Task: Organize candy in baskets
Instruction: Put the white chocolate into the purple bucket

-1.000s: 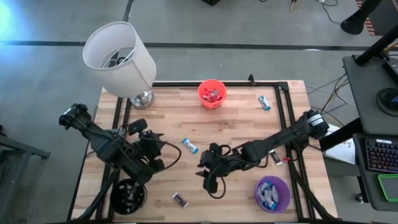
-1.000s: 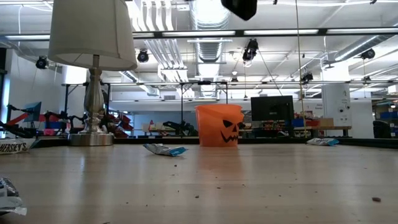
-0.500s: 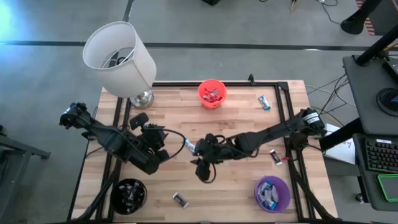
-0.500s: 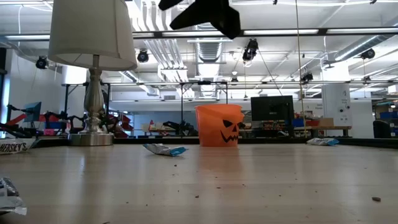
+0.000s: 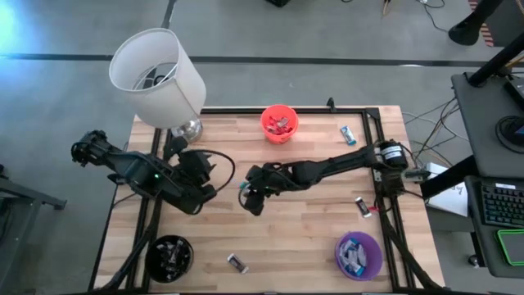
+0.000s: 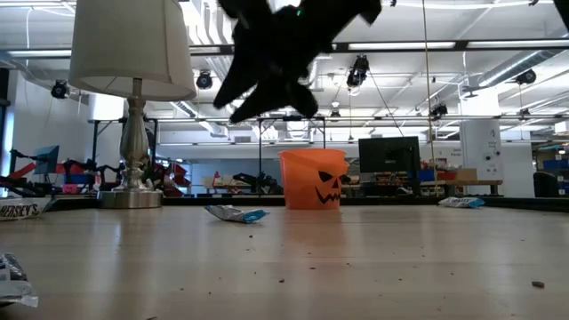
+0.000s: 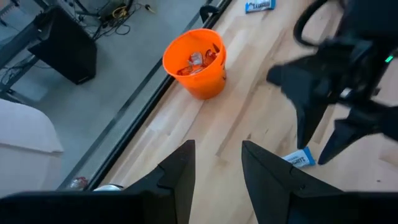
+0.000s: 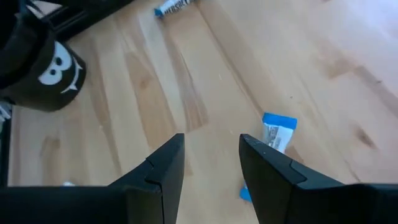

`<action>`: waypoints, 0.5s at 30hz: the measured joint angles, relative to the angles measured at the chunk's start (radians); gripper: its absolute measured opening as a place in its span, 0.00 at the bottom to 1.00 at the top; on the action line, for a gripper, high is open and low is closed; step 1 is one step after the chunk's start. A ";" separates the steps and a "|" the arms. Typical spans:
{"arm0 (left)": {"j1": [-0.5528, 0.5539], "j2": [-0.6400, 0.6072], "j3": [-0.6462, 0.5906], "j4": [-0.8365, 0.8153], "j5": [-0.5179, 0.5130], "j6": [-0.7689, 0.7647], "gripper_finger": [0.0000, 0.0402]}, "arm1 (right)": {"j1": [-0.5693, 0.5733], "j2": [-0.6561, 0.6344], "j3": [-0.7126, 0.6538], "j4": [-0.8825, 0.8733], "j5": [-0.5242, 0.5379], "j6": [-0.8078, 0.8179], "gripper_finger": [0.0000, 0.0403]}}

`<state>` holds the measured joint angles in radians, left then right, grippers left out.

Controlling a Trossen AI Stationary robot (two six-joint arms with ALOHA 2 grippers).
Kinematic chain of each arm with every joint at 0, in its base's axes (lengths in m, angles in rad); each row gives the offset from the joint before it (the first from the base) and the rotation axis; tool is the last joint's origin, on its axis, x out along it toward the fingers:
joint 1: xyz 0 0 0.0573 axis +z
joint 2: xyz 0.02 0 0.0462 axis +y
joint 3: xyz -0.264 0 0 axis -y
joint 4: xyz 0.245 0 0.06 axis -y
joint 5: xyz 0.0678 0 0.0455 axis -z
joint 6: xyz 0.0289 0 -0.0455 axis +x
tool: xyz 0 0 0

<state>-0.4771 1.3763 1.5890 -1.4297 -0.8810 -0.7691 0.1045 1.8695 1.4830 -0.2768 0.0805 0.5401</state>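
Blue candy (image 5: pixel 243 188) now under right gripper (image 5: pixel 252 199)

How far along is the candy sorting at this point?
Done: the orange bucket, purple bucket and black bucket all hold candy. In hand: nothing; the open right gripper hangs over a light blue wrapped candy mid-table, and the open left gripper is empty nearby. Left: that candy plus three more loose ones.

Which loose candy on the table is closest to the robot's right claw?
The light blue candy in the table's middle, just beside the right gripper. The other loose candies lie off toward the table's edges.
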 joint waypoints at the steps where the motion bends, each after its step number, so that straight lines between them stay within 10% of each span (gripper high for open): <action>1: 0.002 -0.006 0.000 0.000 0.000 0.011 0.28 | -0.005 0.012 0.000 0.010 -0.014 0.001 0.36; 15: 0.003 -0.051 0.001 -0.009 0.008 0.066 0.28 | -0.034 0.170 0.049 0.018 -0.029 -0.001 0.36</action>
<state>-0.4740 1.3251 1.5898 -1.4390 -0.8733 -0.7027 0.0704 2.0393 1.5325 -0.2586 0.0518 0.5396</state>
